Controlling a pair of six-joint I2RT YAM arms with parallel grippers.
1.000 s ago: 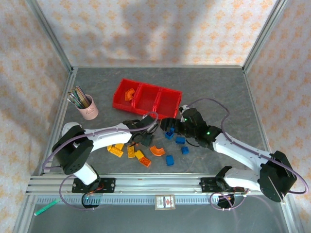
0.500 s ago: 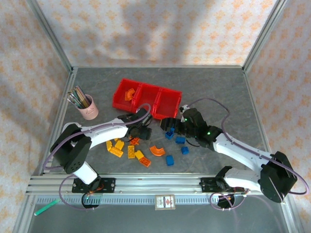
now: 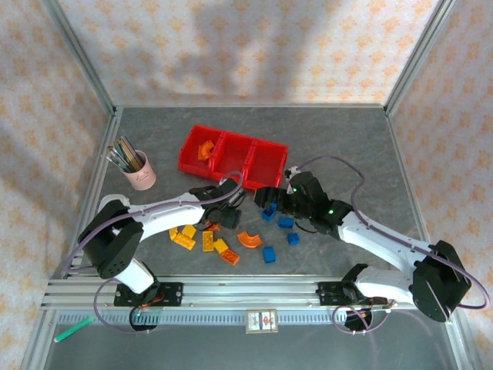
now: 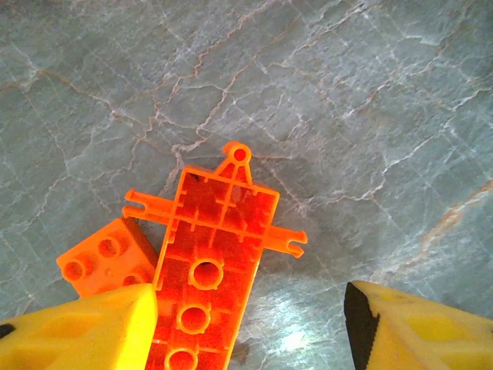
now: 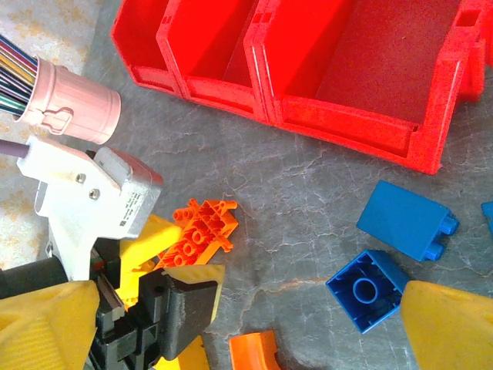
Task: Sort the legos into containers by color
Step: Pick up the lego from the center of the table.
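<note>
My left gripper (image 4: 246, 327) is open low over the table, its yellow fingers either side of an upside-down orange plate (image 4: 212, 254). The plate lies against the left finger (image 4: 85, 331), with a clear gap to the right one. A small orange brick (image 4: 100, 262) sits beside the plate. From above, the left gripper (image 3: 222, 217) is just in front of the red containers (image 3: 231, 158). My right gripper (image 3: 266, 202) is open and empty above blue legos (image 3: 286, 222). In the right wrist view, a blue brick (image 5: 366, 289) lies near my right finger (image 5: 451, 327). Orange pieces (image 3: 206, 149) lie in the left bin.
Yellow and orange bricks (image 3: 208, 240) and an orange arch (image 3: 248, 239) lie in front of the left gripper. More blue bricks (image 3: 269, 253) lie to the right. A pink cup of pens (image 3: 139, 173) stands left of the bins. The two grippers are close together.
The left gripper moved back toward the bins, then edged right over the orange plate. The right arm has not moved.
</note>
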